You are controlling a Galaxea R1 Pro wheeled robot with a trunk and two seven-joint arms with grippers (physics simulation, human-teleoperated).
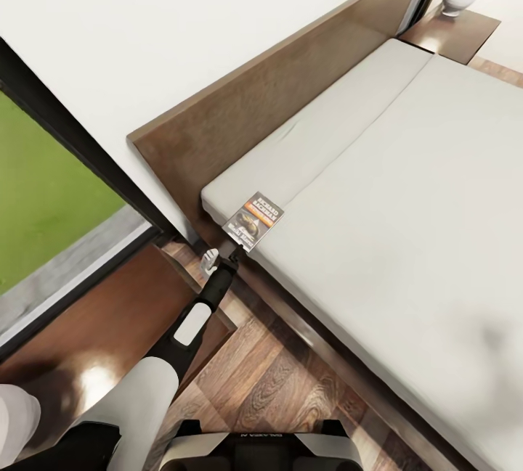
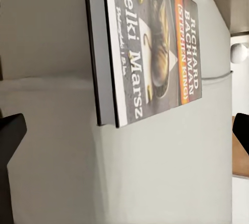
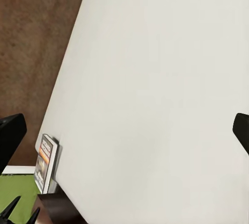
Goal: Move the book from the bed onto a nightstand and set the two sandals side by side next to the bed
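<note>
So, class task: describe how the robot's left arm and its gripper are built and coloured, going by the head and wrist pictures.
The left arm has a white, rounded lower segment, then a slimmer black forearm carrying a white oval inlay. It narrows to a small black wrist ending in the left gripper. Its fingers are plain matte black with tapered, pointed tips. No cables or lettering show on the arm.

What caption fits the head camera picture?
Left claw reaches for the book at the bed's corner.

We see open mattress (image 1: 407, 188) beyond the book (image 1: 253, 220), free for reaching. The headboard (image 1: 240, 115) walls its far side; the nightstand (image 1: 94, 326) crowds our left arm.
</note>
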